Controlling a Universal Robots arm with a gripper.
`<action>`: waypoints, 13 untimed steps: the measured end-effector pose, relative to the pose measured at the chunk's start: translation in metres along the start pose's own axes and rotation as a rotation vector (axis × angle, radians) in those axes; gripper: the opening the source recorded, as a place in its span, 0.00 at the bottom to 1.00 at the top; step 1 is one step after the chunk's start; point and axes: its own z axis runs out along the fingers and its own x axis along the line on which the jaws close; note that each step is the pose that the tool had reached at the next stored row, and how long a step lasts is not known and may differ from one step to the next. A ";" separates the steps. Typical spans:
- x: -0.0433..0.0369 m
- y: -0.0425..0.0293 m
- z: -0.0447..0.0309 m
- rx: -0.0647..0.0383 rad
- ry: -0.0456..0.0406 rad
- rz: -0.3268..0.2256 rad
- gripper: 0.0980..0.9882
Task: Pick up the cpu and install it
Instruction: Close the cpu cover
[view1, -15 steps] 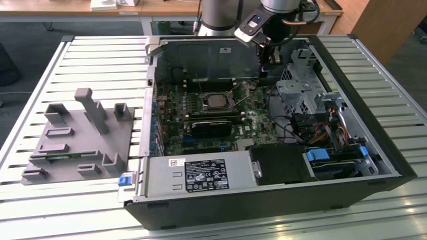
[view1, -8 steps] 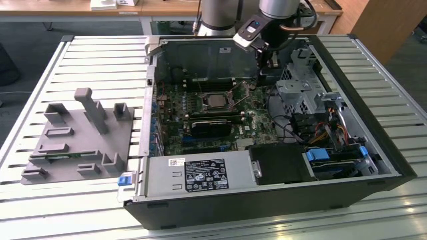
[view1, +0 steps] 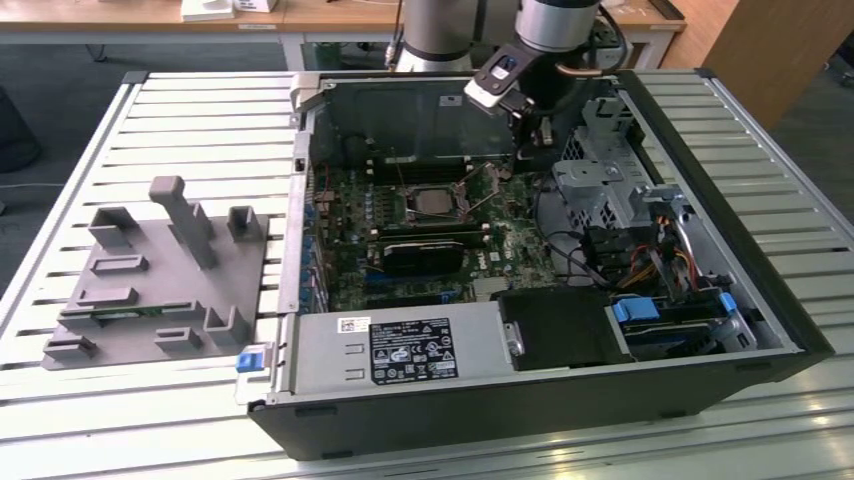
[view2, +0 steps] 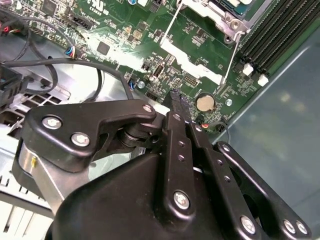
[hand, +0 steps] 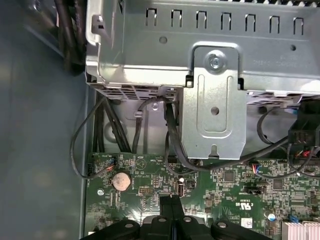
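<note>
My gripper (view1: 523, 150) hangs inside the open computer case (view1: 747, 300), over the back right part of the green motherboard (view1: 400, 270). In both wrist views its black fingers (view2: 176, 100) (hand: 172, 205) are pressed together with nothing between them, just above the board near a round coin cell (view2: 204, 102). The cpu (view1: 430, 199) looks like a small silvery-grey square lying in the metal socket frame (view2: 232, 12), to the exterior view's left of the gripper. Two thin wire levers (view2: 171, 31) stand up beside the socket.
A grey tray (view1: 147, 280) with upright holders lies on the slatted table at the exterior view's left of the case. Inside the case are a metal drive cage (hand: 215, 75), loose black cables (hand: 170, 145), a dark heatsink (view1: 427, 250) and a power supply (view1: 400, 350).
</note>
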 end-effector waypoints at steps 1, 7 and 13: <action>0.0000 -0.0001 0.0018 0.001 0.0001 0.000 0.01; 0.0002 -0.0047 0.0110 0.004 0.0001 0.000 0.01; 0.0005 -0.0175 0.0132 0.004 0.0000 0.000 0.01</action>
